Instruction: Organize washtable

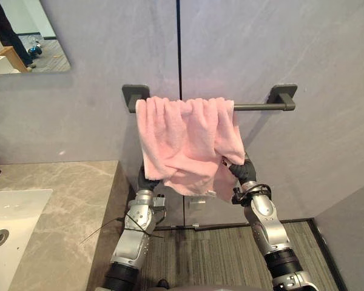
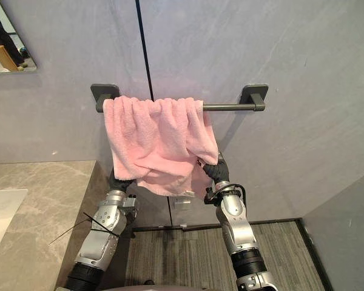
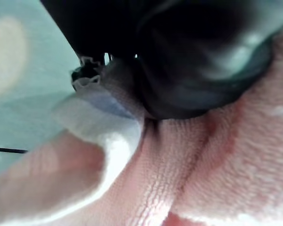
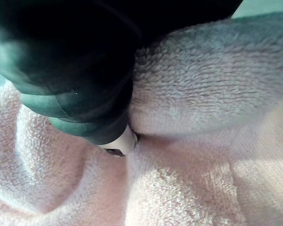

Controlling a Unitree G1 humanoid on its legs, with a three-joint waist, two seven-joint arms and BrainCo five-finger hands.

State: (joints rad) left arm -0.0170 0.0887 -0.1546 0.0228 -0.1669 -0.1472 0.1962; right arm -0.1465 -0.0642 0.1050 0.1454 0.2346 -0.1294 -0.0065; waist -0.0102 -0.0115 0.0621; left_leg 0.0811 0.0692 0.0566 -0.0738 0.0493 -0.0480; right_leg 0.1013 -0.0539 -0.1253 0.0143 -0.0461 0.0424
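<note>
Both hands up at the towel, fingers buried in pink cloth.

The fluffy pink terry towel (image 1: 185, 142) hangs bunched over the left part of the dark metal wall bar (image 1: 261, 107), draped down against the grey panelled wall (image 1: 291, 48). The left hand (image 1: 147, 182) is tucked behind the towel's lower left edge and the right hand (image 1: 244, 171) is in under the lower right corner. In the wrist views each dark cover sits tight against the terry, and both hands are gripping it. The beige marble counter (image 1: 67, 200) with its white sink (image 1: 12, 212) sits off to the left.
</note>
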